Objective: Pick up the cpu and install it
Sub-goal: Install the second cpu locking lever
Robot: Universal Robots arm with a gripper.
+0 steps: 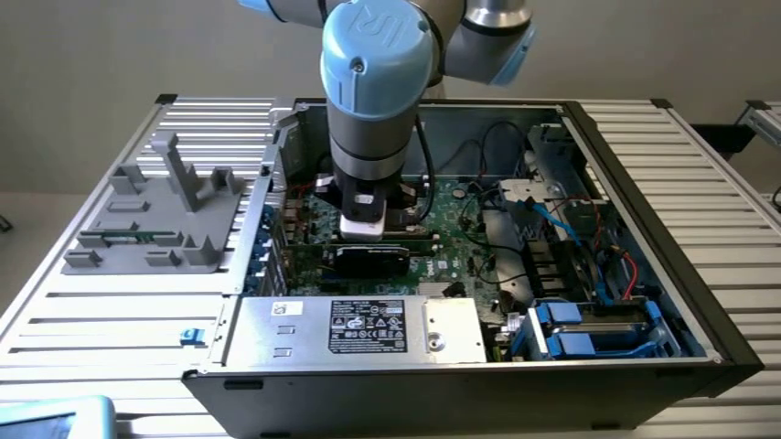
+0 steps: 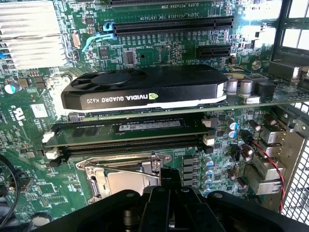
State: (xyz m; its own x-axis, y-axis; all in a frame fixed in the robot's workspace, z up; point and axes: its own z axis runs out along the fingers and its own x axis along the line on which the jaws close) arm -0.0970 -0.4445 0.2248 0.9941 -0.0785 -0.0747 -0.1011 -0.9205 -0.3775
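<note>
Cpu (image 2: 129,182): a flat, pale silver-grey metal face, taken for the chip's top, though it cannot be told for certain from the plate of the socket frame (image 2: 96,166). It lies inside the socket frame, level with the board and not visibly tilted. The frame's bright metal bars run along two of its sides, touching or just beside its edges; which of the two cannot be told. The surface looks smooth and evenly lit, and no marking on it can be read. The side away from the frame's long bar is hidden, so its full square outline and darker rim cannot be checked.
</note>
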